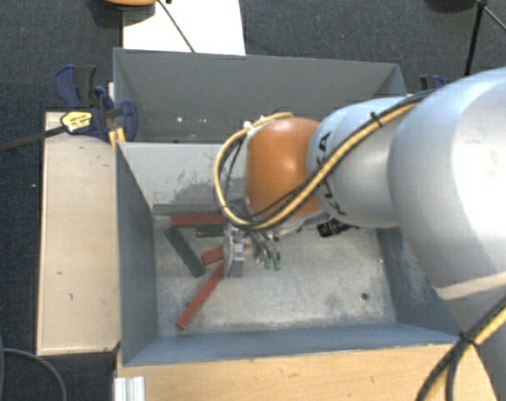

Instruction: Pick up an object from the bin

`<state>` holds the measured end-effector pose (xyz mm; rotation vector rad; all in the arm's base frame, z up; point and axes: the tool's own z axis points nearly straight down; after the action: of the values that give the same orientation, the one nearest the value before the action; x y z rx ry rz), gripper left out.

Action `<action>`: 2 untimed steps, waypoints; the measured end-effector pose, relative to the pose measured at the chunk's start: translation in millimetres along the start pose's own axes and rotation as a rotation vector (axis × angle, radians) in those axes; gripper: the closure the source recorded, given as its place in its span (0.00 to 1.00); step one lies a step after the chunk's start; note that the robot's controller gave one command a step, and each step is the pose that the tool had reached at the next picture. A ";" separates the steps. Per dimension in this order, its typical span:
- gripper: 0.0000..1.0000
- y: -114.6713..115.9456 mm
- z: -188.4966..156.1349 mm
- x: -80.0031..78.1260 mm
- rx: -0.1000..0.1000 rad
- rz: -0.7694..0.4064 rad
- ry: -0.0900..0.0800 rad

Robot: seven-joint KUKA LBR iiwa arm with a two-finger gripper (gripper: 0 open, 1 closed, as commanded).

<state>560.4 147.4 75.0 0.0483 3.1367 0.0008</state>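
My gripper (236,252) is low in the left middle of the bin, coming out from under the orange cover. It sits right at the upper end of a long red-brown stick (199,298) that runs diagonally down to the bin's front left. A short red-brown piece (211,257) lies just left of the gripper. A dark grey bar (184,252) lies slantwise further left. Above these, a red-brown bar (194,220) lies level near the back wall. Whether anything is gripped is hidden.
A small green thing (273,264) lies just right of the gripper. A small black thing (331,227) peeks out under the arm. The arm and its orange cover hide the back right of the bin. Bare floor spreads across the front right.
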 end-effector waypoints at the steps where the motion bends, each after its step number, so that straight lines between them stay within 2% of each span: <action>1: 0.00 0.6 4.1 2.2 0.000 0.003 0.005; 2: 1.00 0.5 4.3 2.2 0.000 0.009 0.005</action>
<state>558.2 148.0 70.7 0.0622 3.1415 0.0015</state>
